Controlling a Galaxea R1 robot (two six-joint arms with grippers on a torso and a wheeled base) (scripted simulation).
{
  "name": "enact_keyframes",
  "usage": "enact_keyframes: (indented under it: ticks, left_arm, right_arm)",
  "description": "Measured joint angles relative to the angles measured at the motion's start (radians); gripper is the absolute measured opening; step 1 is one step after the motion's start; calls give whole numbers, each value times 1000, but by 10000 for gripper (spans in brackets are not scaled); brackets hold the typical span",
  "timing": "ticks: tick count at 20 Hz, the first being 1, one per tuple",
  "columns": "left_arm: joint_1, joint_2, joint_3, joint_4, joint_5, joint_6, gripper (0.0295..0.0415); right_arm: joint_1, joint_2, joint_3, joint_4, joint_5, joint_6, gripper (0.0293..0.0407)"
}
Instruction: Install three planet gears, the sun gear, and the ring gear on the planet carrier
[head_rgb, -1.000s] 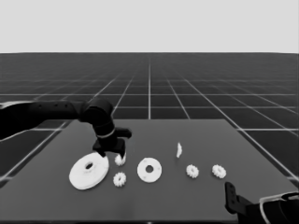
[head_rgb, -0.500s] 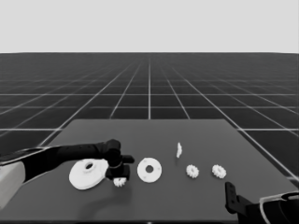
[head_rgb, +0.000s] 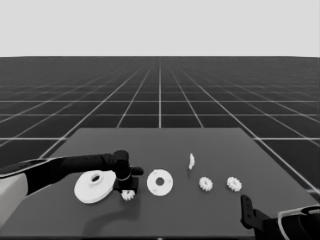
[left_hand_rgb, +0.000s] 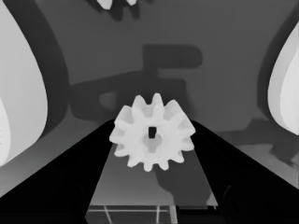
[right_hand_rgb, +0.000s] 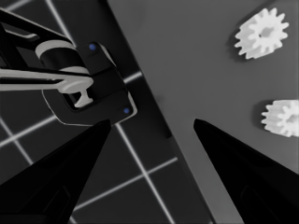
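**Left gripper down on a gear between the two round parts**

You had the table (head_rgb: 220, 145) mostly bare toward its far edge, with open room behind the row of parts. The larger round part (head_rgb: 94, 186) lay at the left, the smaller round part (head_rgb: 160, 182) just right of it, and only a narrow gap stood between them. Your left arm (head_rgb: 65, 169) reached in low from the left edge, stretched almost level over the larger part, wrist bent down into that gap. Your right arm (head_rgb: 280, 222) sat parked at the lower right corner, its gripper (right_hand_rgb: 149, 126) spread wide over the table's corner and holding nothing.

A thin white piece (head_rgb: 191, 160) stood behind the row. Two gears (head_rgb: 205, 183) (head_rgb: 233, 183) lay side by side well to the right, apart from each other.

Your left gripper (left_hand_rgb: 152, 130) had its fingers set close on either side of one gear (left_hand_rgb: 152, 131), touching its teeth. A fourth gear (head_rgb: 128, 195) lay just behind that gripper.
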Motion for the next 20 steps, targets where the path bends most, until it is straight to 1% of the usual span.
enact_keyframes:
  ticks: [3,4,5,6,7,8,10,13,15,16,20]
  left_arm:
    - [1,0,-1,1,-1,0,312]
    - [-128,-44,149,-153,77,-85,312]
    - [-269,-55,199,-274,94,-121,312]
    - [-356,-53,201,-352,95,-125,312]
    - [-406,-51,193,-398,94,-121,312]
    - [-434,-48,185,-424,94,-116,312]
    - [-459,-46,175,-448,94,-109,312]
    - [-468,-45,171,-458,94,-106,312]
    - [-469,186,38,-459,90,-211,313]
    - [-468,244,-8,-460,90,-217,312]
    - [-468,313,-76,-460,90,-216,312]
  right_arm:
    - [0,0,0,0,0,0,385]
    - [0,0,0,0,0,0,385]
    - [0,0,0,0,0,0,385]
    - [0,0,0,0,0,0,385]
    - [0,0,0,0,0,0,385]
    - [0,0,0,0,0,0,385]
    - [0,0,0,0,0,0,385]
    - [0,0,0,0,0,0,385]
    - [0,0,0,0,0,0,385]
    - [0,0,0,0,0,0,385]
    - [0,0,0,0,0,0,385]
